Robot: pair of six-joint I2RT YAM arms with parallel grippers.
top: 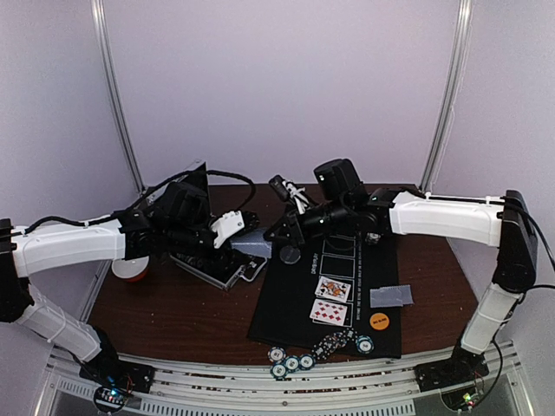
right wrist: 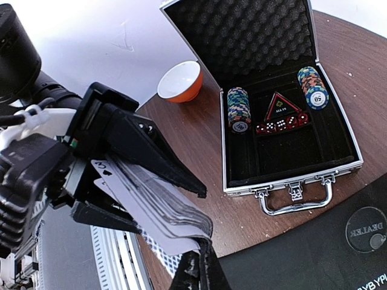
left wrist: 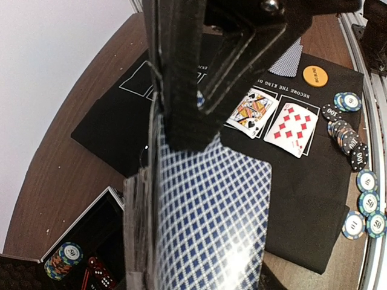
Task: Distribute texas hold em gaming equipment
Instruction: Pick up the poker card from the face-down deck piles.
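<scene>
Teal-rimmed chips (top: 292, 361) are lying at the tabletop's near edge | left pincer (right wrist: 166, 208) is clamping the deck (left wrist: 211, 223) mid-air | right pincer (right wrist: 196, 272) is closed, seemingly pinching one card (right wrist: 181, 238) (light, slick, bendy: gripping its edge) | silver case (right wrist: 284, 184) is sitting beyond

Held aloft, slightly fanned: deck of blue-lattice-backed playing cards (left wrist: 205, 223). Two face-up cards (top: 333, 289) flat on black mat (top: 282, 303); orange round disc (top: 379, 320), striped-edge poker chips (top: 292, 362) nearby.

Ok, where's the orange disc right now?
The orange disc lies on the black mat, right side of the top view, just below the face-down card.
</scene>
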